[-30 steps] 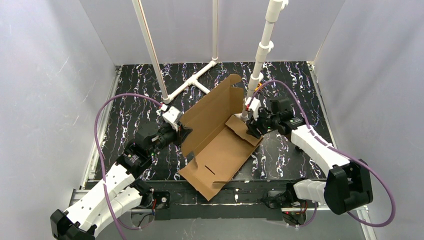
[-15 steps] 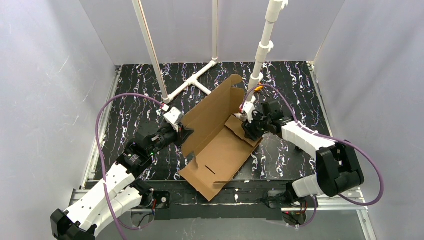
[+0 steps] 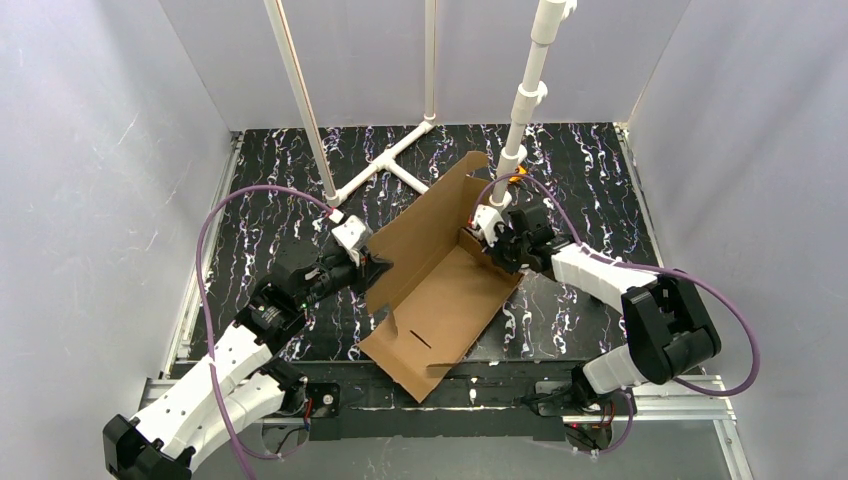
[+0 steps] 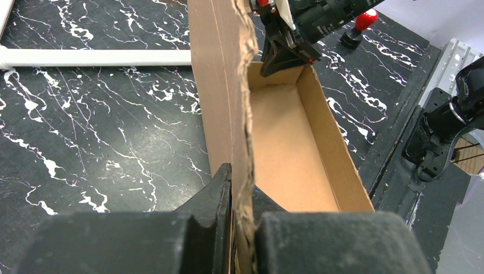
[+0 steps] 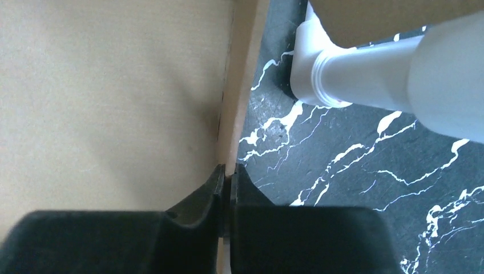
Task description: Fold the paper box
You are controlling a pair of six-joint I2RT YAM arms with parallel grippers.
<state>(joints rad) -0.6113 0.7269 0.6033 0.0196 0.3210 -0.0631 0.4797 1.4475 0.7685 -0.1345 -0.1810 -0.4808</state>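
Observation:
The paper box [image 3: 440,290] is a brown cardboard sheet, half formed, lying slantwise on the black marbled table with its tall back panel raised. My left gripper [image 3: 370,265] is shut on the near-left edge of that panel; in the left wrist view the frayed cardboard edge [image 4: 242,114] runs between the fingers of the left gripper [image 4: 240,177]. My right gripper [image 3: 487,238] is at the box's far end and shut on a thin wall. In the right wrist view that wall [image 5: 242,85] passes between the tips of the right gripper [image 5: 229,170]. The box floor [image 4: 285,142] lies open.
A white upright pipe post [image 3: 520,110] stands just behind the right gripper and shows close by [image 5: 388,68] in the right wrist view. White pipes forming a T [image 3: 395,160] lie on the table behind the box. Purple cables loop off both arms. Grey walls enclose the table.
The right gripper has moved in toward the box's far end and closed on its wall, which now stands upright. The left gripper has kept its hold, shifting slightly.

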